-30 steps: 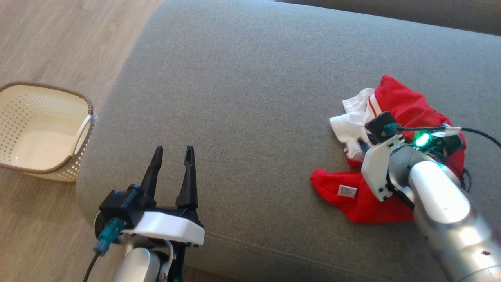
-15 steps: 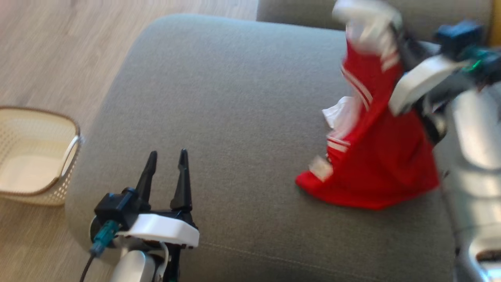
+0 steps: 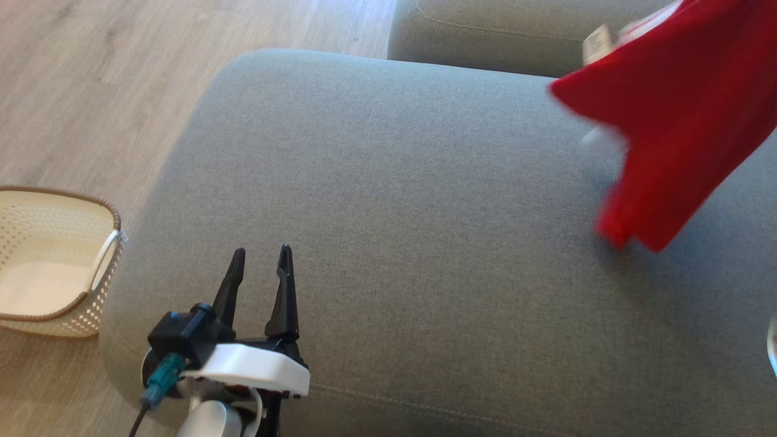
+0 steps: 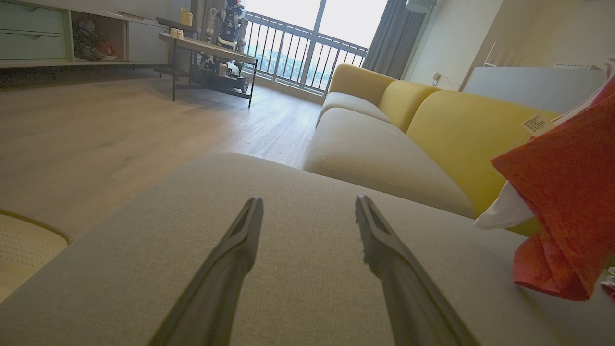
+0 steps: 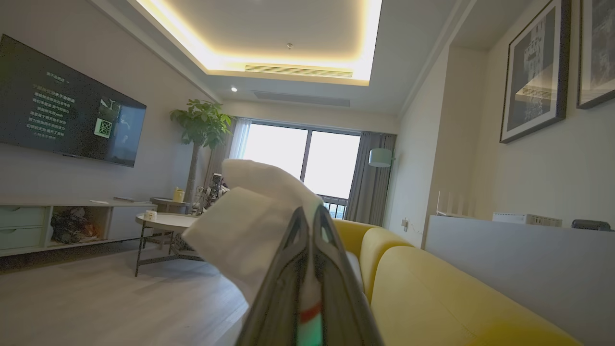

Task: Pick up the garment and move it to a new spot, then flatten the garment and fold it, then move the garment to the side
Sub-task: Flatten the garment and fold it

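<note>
Left claw (image 3: 261, 250) sat spread and empty over the grey cushion (image 3: 394, 182), with the pale basket (image 3: 61, 194) on the floor to its left. Farther right the garment (image 3: 668, 121), red with white trim and a small label, hung blurred above the cushion's right side, seemingly clear of it. Right claw (image 5: 310, 211) was clenched on its white part.

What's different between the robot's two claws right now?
The left gripper stands open; the right gripper is shut. The left gripper is empty, low over the grey cushion; the right gripper holds up the red and white garment. Both have two long dark fingers.
</note>
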{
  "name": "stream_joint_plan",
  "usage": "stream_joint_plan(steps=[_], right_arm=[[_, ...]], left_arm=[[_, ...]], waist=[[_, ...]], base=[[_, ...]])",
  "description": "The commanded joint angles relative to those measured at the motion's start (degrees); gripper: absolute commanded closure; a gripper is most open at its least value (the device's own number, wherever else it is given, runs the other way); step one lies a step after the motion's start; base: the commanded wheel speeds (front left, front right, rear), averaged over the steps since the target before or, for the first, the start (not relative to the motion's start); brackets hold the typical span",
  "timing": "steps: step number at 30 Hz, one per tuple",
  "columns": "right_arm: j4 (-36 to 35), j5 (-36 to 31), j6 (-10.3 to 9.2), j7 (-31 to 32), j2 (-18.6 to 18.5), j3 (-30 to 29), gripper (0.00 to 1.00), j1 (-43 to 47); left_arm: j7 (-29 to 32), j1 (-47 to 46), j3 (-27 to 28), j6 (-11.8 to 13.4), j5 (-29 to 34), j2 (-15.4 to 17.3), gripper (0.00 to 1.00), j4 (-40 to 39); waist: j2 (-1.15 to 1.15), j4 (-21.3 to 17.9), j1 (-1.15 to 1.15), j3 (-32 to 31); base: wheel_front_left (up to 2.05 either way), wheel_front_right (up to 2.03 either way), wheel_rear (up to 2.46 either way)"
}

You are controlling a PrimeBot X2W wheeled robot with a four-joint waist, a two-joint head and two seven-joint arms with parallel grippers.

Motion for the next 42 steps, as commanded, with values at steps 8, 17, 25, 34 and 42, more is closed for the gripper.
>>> stream_joint_plan(steps=[8,17,25,34,42], right_arm=[[-0.31,1.0,-0.02,-1.52,7.68,13.81,1.0,0.2],[12.35,11.54,-0.02,-1.21,11.12,34.16,0.0,11.59],[14.36,23.53,-0.02,0.85,11.12,45.95,0.0,13.63],[14.37,24.5,-0.02,-2.52,5.6,39.74,0.0,13.83],[2.38,23.06,-0.02,-5.2,0.71,27.72,0.0,25.15]], left_arm=[[-0.31,-1.44,1.38,-0.02,-0.43,0.03,0.0,-2.33],[-0.31,-3.62,-1.02,-0.15,-0.61,0.03,0.0,-1.7],[-0.32,-2.69,-0.34,0.13,-0.05,0.03,0.0,-1.29],[-0.32,-2.12,1.52,-0.33,0.68,0.03,0.0,-2.55],[-0.32,-2.08,3.26,-0.05,1.01,0.03,0.0,-4.09]], waist=[[0.0,0.38,0.0,0.92],[0.0,2.86,0.0,2.98],[0.0,2.31,0.0,1.73],[0.0,-2.99,0.0,-0.55],[0.0,-9.23,0.0,-1.17]], base=[[0.0,0.0,0.0],[0.0,0.0,0.0],[0.0,0.0,0.0],[0.0,0.0,0.0],[0.0,0.0,0.0]])
